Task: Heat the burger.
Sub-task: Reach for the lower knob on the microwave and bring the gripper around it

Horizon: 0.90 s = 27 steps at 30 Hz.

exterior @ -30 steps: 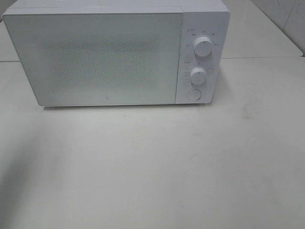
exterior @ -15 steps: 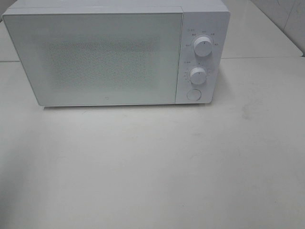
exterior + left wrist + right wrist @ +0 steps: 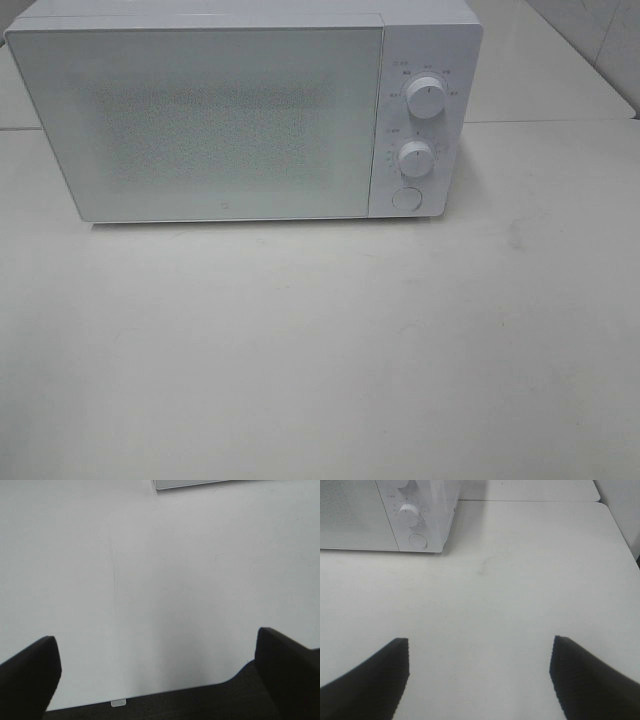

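Observation:
The burger is out of view in every frame. A white microwave (image 3: 245, 115) stands at the back of the white table (image 3: 320, 350) with its door (image 3: 200, 125) shut; nothing shows through the frosted panel. Two dials (image 3: 427, 100) and a round button (image 3: 406, 197) sit on its right panel, also seen in the right wrist view as a dial (image 3: 409, 515) and the button (image 3: 417, 541). My left gripper (image 3: 156, 650) is open over bare table near its front edge. My right gripper (image 3: 480, 647) is open over bare table, in front and to the right of the microwave. Neither arm shows in the exterior high view.
The table's front edge (image 3: 170, 692) runs just under my left gripper, with dark floor beyond it. A seam (image 3: 550, 122) crosses the tabletop right of the microwave. A tiled wall (image 3: 605, 35) borders the far right corner.

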Available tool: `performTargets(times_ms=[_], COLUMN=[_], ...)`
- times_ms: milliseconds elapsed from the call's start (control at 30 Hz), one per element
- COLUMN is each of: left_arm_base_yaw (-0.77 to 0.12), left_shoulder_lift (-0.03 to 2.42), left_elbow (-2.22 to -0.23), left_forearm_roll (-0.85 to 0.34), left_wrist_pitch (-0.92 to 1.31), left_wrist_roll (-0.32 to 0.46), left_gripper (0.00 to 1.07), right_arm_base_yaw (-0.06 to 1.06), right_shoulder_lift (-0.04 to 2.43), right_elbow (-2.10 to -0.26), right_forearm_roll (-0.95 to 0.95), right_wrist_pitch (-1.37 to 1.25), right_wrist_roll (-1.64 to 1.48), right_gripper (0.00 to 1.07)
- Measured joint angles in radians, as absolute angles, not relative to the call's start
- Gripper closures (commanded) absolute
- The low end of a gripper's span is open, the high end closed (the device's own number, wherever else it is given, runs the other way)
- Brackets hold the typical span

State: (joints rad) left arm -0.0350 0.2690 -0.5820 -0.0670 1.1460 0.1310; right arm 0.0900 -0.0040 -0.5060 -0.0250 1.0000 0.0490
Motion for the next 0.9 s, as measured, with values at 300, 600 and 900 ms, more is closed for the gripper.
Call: performTargets(times_ms=[300, 600, 900], left_arm_base_yaw=[-0.035, -0.035, -0.035], left_shoulder_lift=[0.173, 0.048, -0.005], left_elbow=[-0.544, -0.520, -0.520], left_forearm_roll=[-0.063, -0.058, -0.086], left_wrist_pitch=[1.131, 1.087, 1.084], left_wrist_roll=[0.131, 0.132, 0.132], left_gripper=[0.09, 0.09, 0.09], right_arm_base_yaw=[0.090, 0.090, 0.090], right_shoulder_lift=[-0.004, -0.004, -0.004], right_elbow=[-0.506, -0.506, -0.506], right_forearm_roll=[-0.025, -0.025, -0.025], right_wrist_pitch=[1.000, 1.000, 1.000], right_wrist_roll=[0.049, 0.049, 0.048], right_gripper=[0.32, 0.32, 0.32])
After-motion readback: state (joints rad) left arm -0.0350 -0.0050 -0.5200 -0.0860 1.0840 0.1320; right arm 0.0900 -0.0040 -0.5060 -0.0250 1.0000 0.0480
